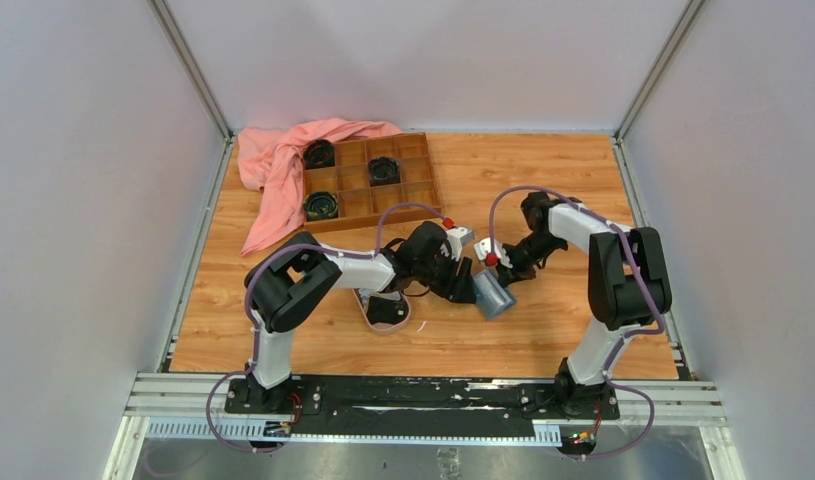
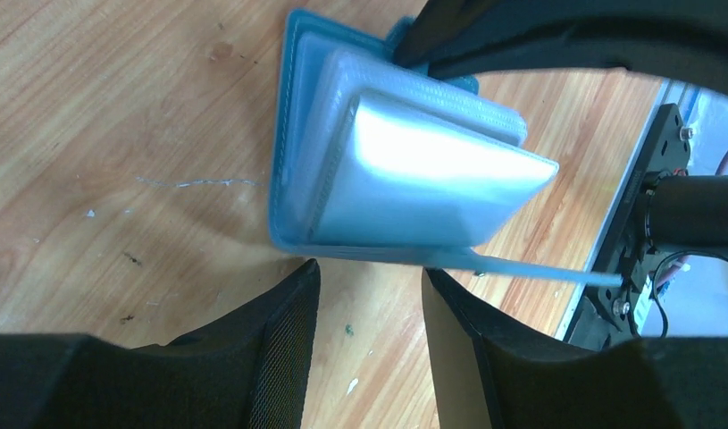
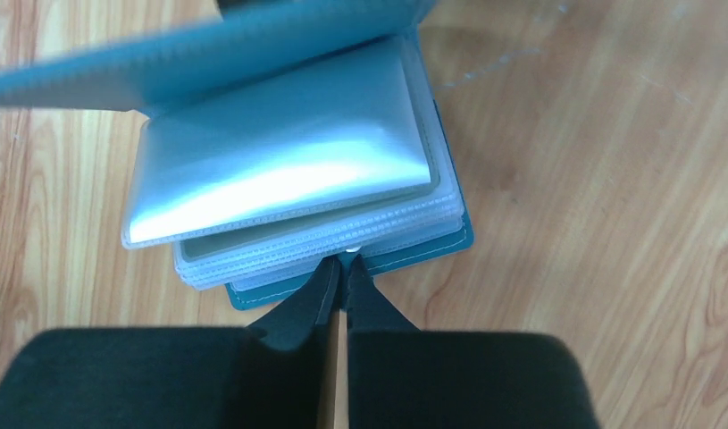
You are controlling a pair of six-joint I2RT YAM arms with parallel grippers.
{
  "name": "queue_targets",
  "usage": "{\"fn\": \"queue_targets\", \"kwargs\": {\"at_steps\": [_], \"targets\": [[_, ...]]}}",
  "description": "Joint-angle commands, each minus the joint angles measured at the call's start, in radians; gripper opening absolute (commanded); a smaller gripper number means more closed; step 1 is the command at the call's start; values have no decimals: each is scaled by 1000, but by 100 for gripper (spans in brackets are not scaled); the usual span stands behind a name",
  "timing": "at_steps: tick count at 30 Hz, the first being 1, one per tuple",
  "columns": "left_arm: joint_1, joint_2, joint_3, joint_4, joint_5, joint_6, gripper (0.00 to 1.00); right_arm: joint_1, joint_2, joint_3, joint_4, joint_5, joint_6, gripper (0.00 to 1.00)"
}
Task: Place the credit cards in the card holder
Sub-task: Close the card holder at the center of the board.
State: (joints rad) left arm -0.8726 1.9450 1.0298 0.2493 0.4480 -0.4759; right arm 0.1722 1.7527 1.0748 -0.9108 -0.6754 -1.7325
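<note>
Lying open at centre frame in the top view: card holder (image 1: pixel 495 296), clear sleeves fanned out. Right gripper (image 3: pixel 343 268) pinched shut on its lower edge, wrist view. Left gripper (image 2: pixel 369 290) just below holder, jaws apart, holding nothing.

Blue card holder (image 3: pixel 288 152), pink cloth (image 1: pixel 283 165)

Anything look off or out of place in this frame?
The pink cloth is draped over the far-left corner of the wooden tray and trails onto the table, which looks untidy. The card holder is open with its clear sleeves fanned out, which fits the task. Nothing looks spilled or broken.
</note>
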Motion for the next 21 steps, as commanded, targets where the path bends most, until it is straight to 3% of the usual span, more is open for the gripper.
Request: {"fn": "queue_targets", "kwargs": {"at_steps": [1,15,21], "targets": [[4,-33,-17,-21,-7,-20,51,-61,-36,6,41,-113,134,0],[23,0,41,-20,-9,-67,48,-90,80,150,-32,-225,708,0],[48,23,72,-21,-1,-98,45,-96,125,136,-80,-329,684,0]]}}
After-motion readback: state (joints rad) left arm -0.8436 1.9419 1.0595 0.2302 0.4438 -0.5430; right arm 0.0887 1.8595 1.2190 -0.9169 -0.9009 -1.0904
